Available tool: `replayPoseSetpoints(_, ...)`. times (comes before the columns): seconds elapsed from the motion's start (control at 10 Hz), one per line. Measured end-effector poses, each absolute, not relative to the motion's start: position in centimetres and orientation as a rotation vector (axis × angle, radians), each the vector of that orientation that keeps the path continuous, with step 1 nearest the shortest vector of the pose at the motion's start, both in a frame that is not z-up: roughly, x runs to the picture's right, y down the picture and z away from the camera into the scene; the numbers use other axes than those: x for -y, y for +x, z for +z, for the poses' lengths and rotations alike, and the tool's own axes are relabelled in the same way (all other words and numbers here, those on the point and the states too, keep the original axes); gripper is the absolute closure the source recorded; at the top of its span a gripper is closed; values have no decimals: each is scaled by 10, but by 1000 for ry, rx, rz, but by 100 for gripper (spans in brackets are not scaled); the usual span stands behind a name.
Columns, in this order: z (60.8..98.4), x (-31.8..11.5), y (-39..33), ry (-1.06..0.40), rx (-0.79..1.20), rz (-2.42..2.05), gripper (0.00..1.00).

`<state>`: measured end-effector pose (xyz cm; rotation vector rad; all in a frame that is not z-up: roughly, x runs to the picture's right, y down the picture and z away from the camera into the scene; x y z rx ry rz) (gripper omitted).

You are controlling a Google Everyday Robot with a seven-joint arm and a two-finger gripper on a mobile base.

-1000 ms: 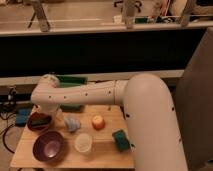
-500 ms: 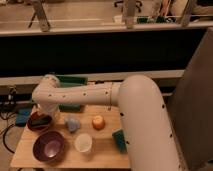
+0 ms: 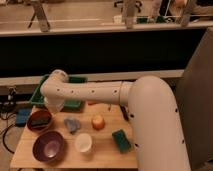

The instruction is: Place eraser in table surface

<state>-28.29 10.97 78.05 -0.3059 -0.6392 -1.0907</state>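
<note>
Single camera view of the bench. The eraser [image 3: 40, 119] lies as a dark block inside the reddish-brown bowl [image 3: 31, 125] by the left edge of the table surface [image 3: 105, 154], about midway between the back and front corners. It has not yet been set on the wood. The gripper [image 3: 54, 105] hangs at the end of the white arm [image 3: 90, 92], just above and behind the bowl and in front of the green tray [image 3: 75, 79] at the back-left corner. We cannot tell whether it is open, closed or gripping anything.

We judge the eraser light, stiff enough to keep its shape and not fragile (a drop onto wood should not harm it). We would take hold across its narrower width near the middle, coming straight down, since the bowl wall leaves little room at the ends. The bowl itself may slide or tip if it is nudged.

Bare wood shows along the front edge between the purple bowl [image 3: 48, 146] at the front-left corner, the white cup [image 3: 83, 142] and the teal pad [image 3: 121, 140].

Against the frame half a second earlier, the arm's end sits slightly farther from the left edge and the teal pad is less covered. The bowl and its contents have not moved.
</note>
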Motion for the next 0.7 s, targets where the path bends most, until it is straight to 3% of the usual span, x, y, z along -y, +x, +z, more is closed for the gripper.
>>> replayPoseSetpoints(0.5, 782, -126, -322, -338, 696, -1340, 22)
replayPoseSetpoints(0.7, 777, -127, -334, -325, 723, -1441, 20)
